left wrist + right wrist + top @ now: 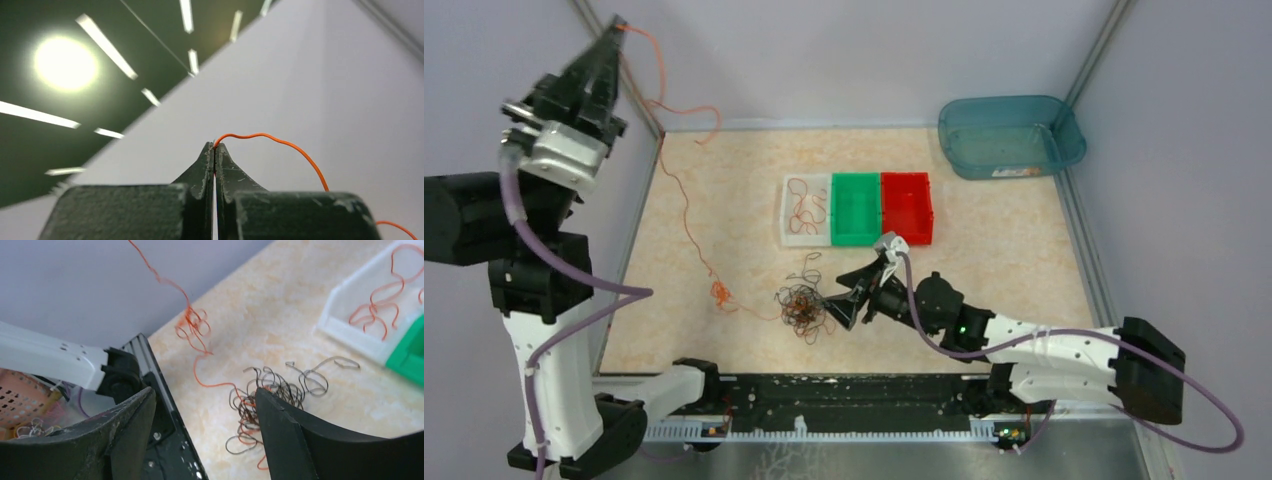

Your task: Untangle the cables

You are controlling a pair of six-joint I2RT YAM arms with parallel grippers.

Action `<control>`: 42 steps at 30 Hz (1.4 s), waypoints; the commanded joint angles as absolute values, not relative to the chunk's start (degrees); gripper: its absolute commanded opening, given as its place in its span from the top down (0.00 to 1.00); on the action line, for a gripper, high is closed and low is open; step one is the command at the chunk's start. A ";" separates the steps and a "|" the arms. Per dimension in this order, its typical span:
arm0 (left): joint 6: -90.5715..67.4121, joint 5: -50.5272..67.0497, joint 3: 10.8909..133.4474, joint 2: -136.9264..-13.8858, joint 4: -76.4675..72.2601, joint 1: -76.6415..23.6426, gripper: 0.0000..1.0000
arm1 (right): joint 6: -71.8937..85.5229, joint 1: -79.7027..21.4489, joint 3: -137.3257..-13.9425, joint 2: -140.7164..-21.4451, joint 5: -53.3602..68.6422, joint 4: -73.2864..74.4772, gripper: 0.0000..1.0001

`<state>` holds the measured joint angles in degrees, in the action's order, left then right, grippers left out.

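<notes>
A tangle of dark and orange cables [802,308] lies on the table near the front. One long orange cable [686,210] rises from it up to my left gripper [617,28], which is raised high at the back left and shut on the cable some way short of its end [270,136]. In the left wrist view the left gripper [215,146] shows its jaws pressed together on the cable. My right gripper [844,298] is well above the table, to the tangle's right, open. In the right wrist view the right gripper [204,390] holds nothing, and the tangle [280,390] lies partly behind its right finger.
A white bin [790,236] holding a loose orange cable [804,208] stands mid-table, joined to a green bin [855,208] and a red bin [907,205]. A teal tub [1009,135] sits at the back right. A black rail [824,395] runs along the front edge.
</notes>
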<state>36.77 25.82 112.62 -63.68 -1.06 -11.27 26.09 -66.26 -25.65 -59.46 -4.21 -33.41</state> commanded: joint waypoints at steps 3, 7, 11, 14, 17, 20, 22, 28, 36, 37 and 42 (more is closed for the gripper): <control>22.33 32.87 103.71 -61.59 10.04 -11.43 1.00 | 17.40 -66.61 -36.26 -59.52 1.65 -26.04 0.27; 21.96 33.05 101.87 -60.53 9.50 -11.43 1.00 | 12.58 -66.59 -42.78 -66.43 5.29 -28.10 0.32; 21.65 33.22 101.75 -60.03 9.52 -11.43 1.00 | 9.46 -66.56 -47.57 -76.08 6.07 -34.10 0.35; 21.45 33.42 102.31 -59.87 9.57 -11.43 1.00 | 8.88 -66.56 -52.72 -83.28 5.94 -35.34 0.36; 21.42 33.34 103.18 -59.70 9.80 -11.43 1.00 | 7.57 -66.59 -55.75 -89.23 0.34 -35.89 0.43; 21.14 33.65 103.95 -59.38 10.01 -11.43 1.00 | 7.33 -66.39 -55.73 -91.41 -0.99 -38.94 0.45; 21.10 33.76 104.06 -59.19 10.04 -11.43 1.00 | 8.35 -66.38 -55.75 -91.90 3.52 -40.82 0.45; 21.40 33.76 103.83 -58.84 10.04 -11.43 1.00 | 11.43 -66.40 -57.53 -94.20 12.14 -41.64 0.47; 22.09 33.40 104.06 -58.64 9.99 -11.43 1.00 | 11.89 -66.41 -59.60 -99.30 13.25 -40.17 0.53; 21.88 33.40 104.06 -58.69 9.92 -11.43 1.00 | 11.71 -66.39 -60.15 -100.00 12.84 -39.87 0.58; 21.30 33.24 103.83 -58.17 10.43 -11.43 1.00 | 10.67 -66.35 -60.86 -100.65 10.43 -41.61 0.84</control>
<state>22.11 33.30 102.74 -59.05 10.35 -11.27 11.53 -66.26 -57.67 -101.03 11.57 -37.60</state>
